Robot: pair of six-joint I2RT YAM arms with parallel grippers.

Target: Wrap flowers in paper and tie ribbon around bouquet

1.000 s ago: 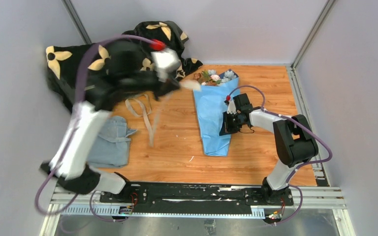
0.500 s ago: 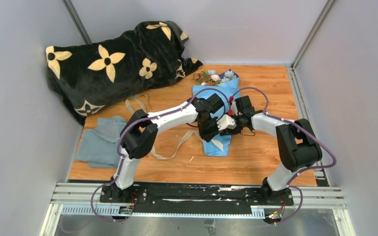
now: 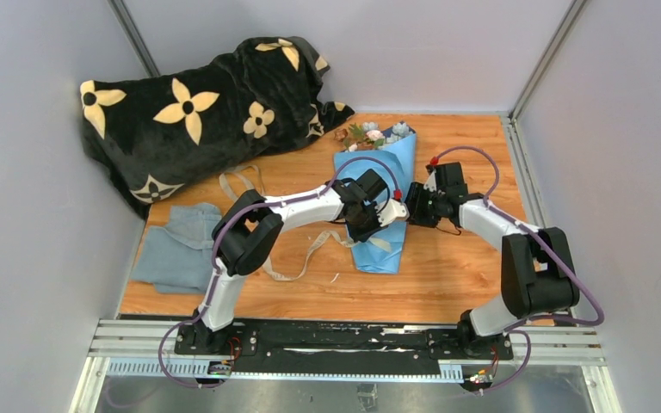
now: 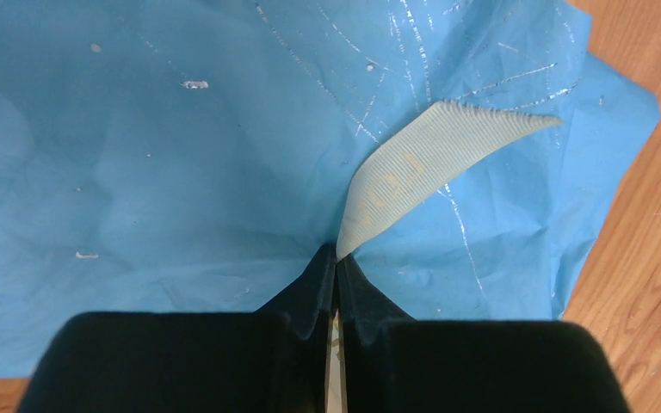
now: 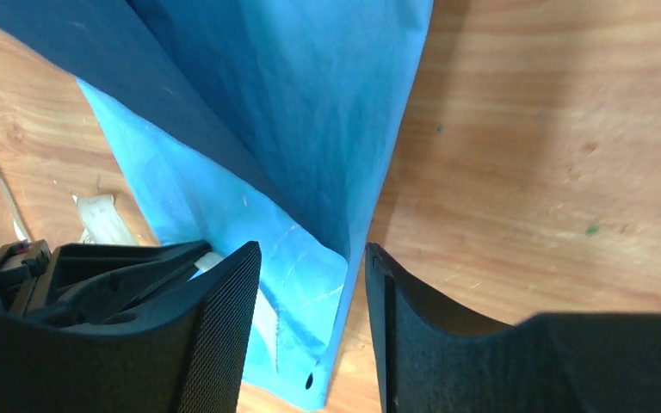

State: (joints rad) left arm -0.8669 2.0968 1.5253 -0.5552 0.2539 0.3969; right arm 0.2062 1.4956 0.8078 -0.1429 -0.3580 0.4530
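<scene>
The bouquet lies on the wooden table, its flowers (image 3: 374, 135) pointing to the back. The light-blue paper (image 3: 393, 172) forms a cone around the stems. My left gripper (image 3: 377, 217) hangs over the cone's middle, shut on the ribbon (image 4: 430, 168). A short beige end sticks out past its tips (image 4: 337, 262) above the paper (image 4: 181, 155). The rest of the ribbon (image 3: 297, 267) trails left across the table. My right gripper (image 3: 415, 209) stands open at the cone's right edge. In its wrist view the paper's edge (image 5: 336, 198) lies between the open fingers (image 5: 310, 254).
A black blanket with cream flower prints (image 3: 198, 112) is heaped at the back left. A grey-blue cloth (image 3: 181, 249) lies at the front left. Grey walls close in the table on three sides, and a metal rail (image 3: 336, 344) runs along the near edge.
My left arm swung down from the back left to the cone, bringing the ribbon with it. My right gripper opened and drew back a little to the right of the cone.
</scene>
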